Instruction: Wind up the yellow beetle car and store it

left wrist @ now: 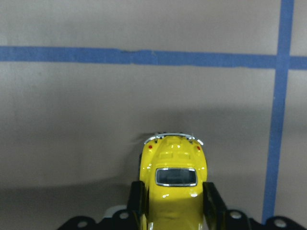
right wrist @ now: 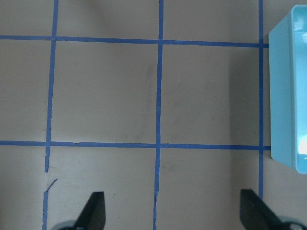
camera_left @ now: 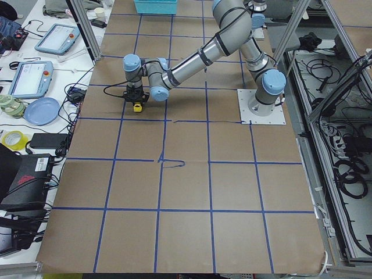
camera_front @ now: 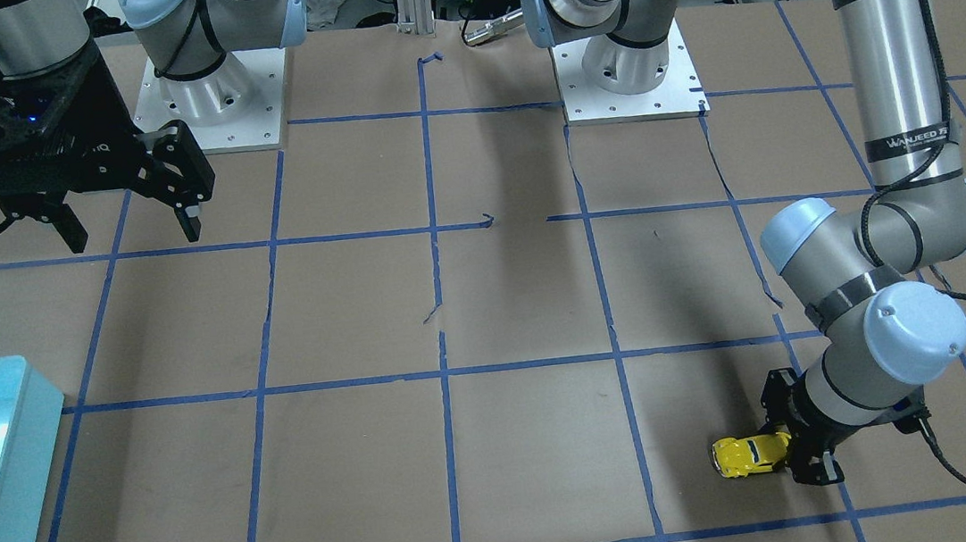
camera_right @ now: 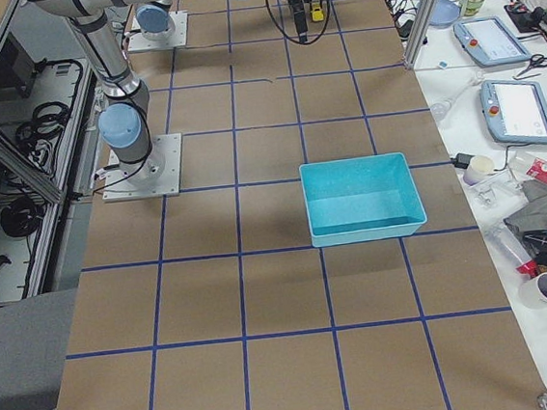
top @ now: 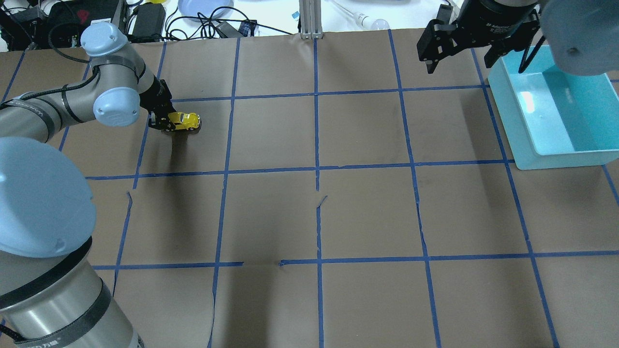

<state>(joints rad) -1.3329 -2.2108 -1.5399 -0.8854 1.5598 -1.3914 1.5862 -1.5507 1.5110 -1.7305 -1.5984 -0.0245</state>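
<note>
Yellow beetle car [left wrist: 173, 160] half behind left gripper [left wrist: 173, 194]

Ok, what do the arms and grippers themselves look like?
The left arm and right arm are silver tubes with pale blue joint caps. The left arm wears black bands with white lettering, and a black cable trails along it. The left gripper and right gripper are black, two-fingered.
</note>
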